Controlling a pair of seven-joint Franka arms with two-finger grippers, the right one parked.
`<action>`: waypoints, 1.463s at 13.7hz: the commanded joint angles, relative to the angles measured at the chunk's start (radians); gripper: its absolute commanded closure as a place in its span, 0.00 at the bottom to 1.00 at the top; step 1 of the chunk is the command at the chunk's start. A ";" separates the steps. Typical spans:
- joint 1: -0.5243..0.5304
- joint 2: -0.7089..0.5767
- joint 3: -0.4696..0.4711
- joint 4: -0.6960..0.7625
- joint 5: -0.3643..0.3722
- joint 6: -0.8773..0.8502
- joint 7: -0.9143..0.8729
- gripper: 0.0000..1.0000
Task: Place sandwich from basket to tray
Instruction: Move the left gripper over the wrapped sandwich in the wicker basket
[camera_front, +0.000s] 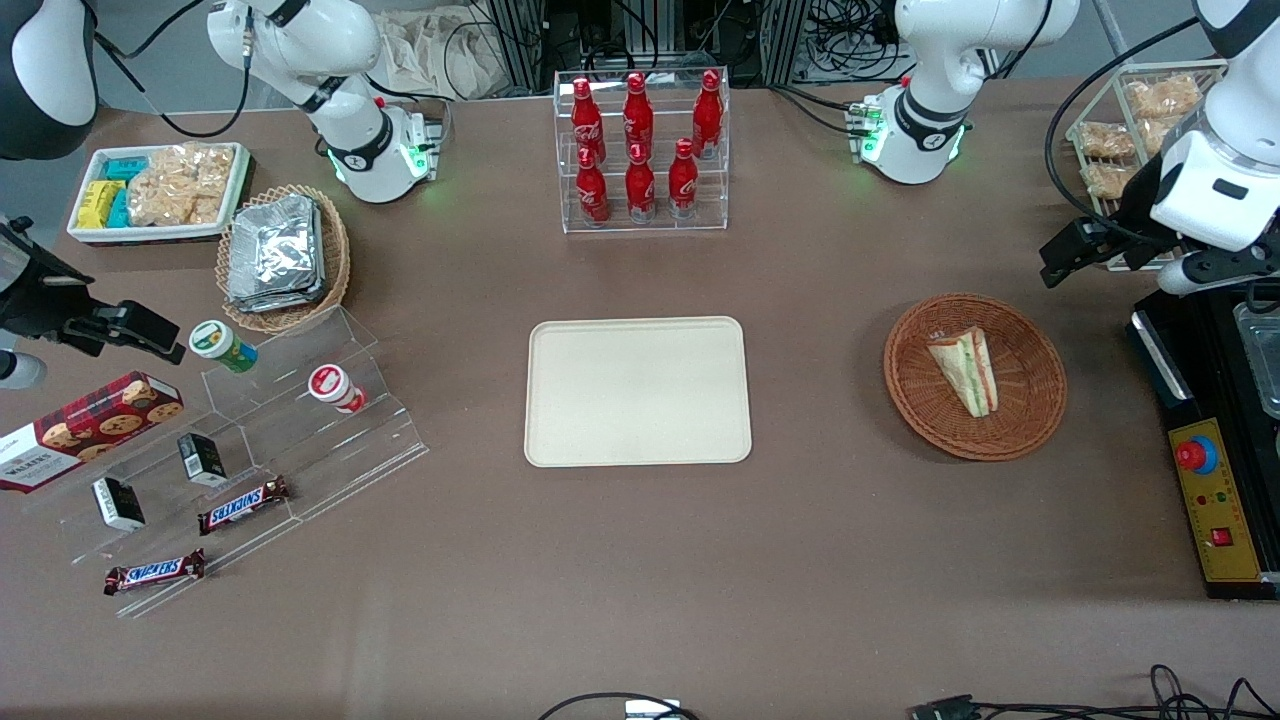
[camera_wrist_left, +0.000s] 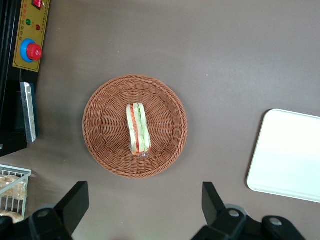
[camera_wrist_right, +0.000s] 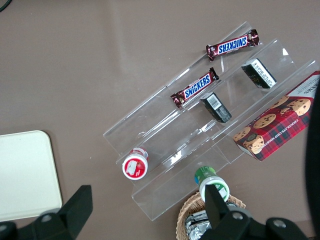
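I hold the gripper (camera_wrist_left: 142, 210) open, high near the tabletop's working-arm edge; sandwich (camera_wrist_left: 138, 128) in basket (camera_wrist_left: 100, 145) below, long axis probably crossing the jaw line.

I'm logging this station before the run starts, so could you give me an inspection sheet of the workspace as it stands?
Surface: brown table, no spills seen.
Job's things: sandwich lies in the basket; tray bare, beside the basket toward the parked arm's end.
Clutter: cola bottles rack, foil packet basket, snack tray, acrylic steps with Snickers bars, cookie box, wire rack of packets.
Grippers: pincer open, above the table beside the basket, holding nothing.
Cables: loose leads at the table edge nearest the camera.
Surroundings: control box with red stop button.
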 joint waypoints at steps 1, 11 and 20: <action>0.080 -0.009 -0.096 0.020 -0.007 -0.028 -0.010 0.00; 0.147 -0.064 -0.089 -0.298 -0.027 0.155 -0.076 0.00; 0.227 0.091 -0.089 -0.616 -0.065 0.674 -0.090 0.00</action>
